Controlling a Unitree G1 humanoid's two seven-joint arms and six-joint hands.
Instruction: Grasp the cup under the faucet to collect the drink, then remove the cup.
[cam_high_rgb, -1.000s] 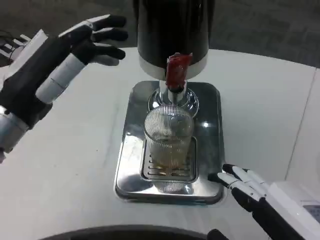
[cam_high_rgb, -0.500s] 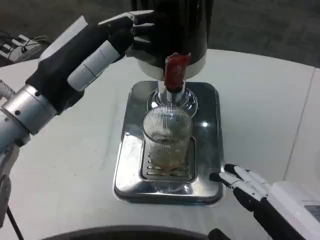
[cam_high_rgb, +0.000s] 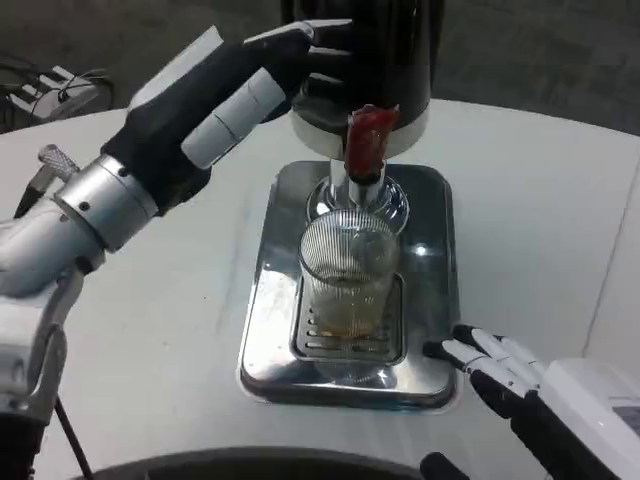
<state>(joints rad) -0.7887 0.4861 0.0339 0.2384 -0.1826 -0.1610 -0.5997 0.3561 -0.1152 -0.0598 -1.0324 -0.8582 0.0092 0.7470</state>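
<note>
Ribbed glass cup (cam_high_rgb: 347, 275) under faucet (cam_high_rgb: 366, 150); left robot hand (cam_high_rgb: 262, 75) seemingly touching dispenser (cam_high_rgb: 372, 50).

Even, fairly bright light from overhead; the white table (cam_high_rgb: 150, 330) shows only faint, soft shadows; sharp white glints sit on the chrome drip tray (cam_high_rgb: 425, 250); the dark floor behind is dim; overall focus is soft, with slight smearing on the left hand (cam_high_rgb: 270, 70).
</note>
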